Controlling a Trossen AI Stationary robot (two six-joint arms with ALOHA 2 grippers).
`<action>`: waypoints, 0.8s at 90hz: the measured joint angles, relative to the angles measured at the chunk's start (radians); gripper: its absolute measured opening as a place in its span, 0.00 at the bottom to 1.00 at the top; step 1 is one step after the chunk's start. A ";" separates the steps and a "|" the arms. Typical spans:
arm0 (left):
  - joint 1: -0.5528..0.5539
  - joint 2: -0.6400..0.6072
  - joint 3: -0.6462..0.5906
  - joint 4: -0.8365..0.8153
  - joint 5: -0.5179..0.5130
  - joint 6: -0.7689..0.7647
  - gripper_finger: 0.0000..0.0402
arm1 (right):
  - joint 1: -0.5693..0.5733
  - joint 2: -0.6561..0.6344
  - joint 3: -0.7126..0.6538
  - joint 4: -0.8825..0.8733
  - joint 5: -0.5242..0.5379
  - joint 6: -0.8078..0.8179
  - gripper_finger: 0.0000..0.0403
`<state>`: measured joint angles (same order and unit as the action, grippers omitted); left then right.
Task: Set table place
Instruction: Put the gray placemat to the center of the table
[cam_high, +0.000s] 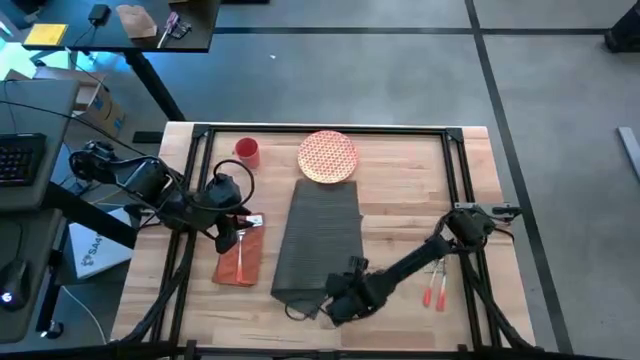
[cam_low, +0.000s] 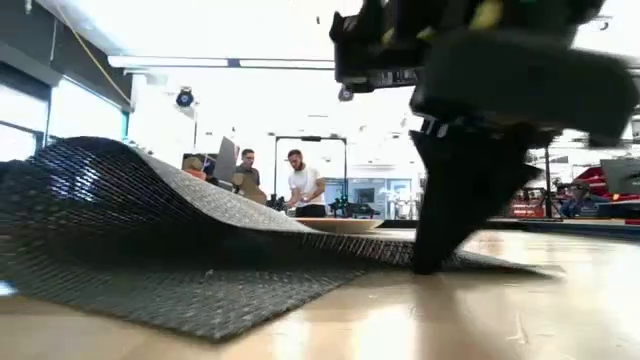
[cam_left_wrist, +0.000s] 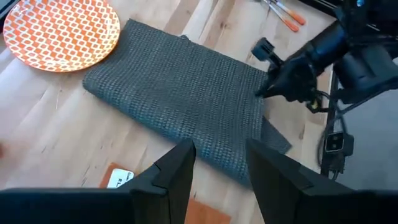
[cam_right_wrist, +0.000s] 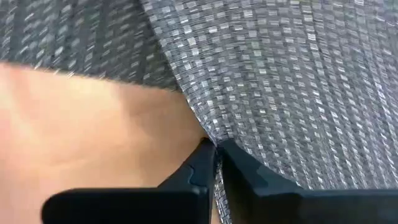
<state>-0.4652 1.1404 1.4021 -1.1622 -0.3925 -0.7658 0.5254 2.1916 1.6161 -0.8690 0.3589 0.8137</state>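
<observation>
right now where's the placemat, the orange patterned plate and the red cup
placemat (cam_high: 322, 235): high view, middle of the grey woven surface
orange patterned plate (cam_high: 327, 157): high view, centre of the plate
red cup (cam_high: 248, 152): high view, top of the cup

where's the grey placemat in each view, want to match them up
high: placemat at table centre, below the orange plate.
low: humped up at left.
left wrist: centre.
right wrist: fills the upper right.
Shared landmark: right gripper pinching its edge.

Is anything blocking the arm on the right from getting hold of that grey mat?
No. The right gripper already has its jaws pinched on the placemat edge, on the table. The left gripper hangs over the orange napkin.
</observation>
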 joint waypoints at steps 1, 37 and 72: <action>0.000 0.000 0.000 0.000 0.000 0.000 0.33 | -0.002 -0.008 -0.001 -0.004 0.000 0.002 0.00; -0.017 0.000 0.000 0.027 0.029 0.039 0.33 | -0.044 -0.469 0.004 -0.028 0.152 0.313 0.00; -0.106 0.000 0.000 0.381 -0.026 0.238 0.33 | -0.122 -0.763 0.076 0.020 0.221 0.449 0.00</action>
<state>-0.5711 1.1400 1.4025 -0.7814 -0.4190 -0.5280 0.4034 1.4284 1.6924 -0.8494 0.5796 1.2628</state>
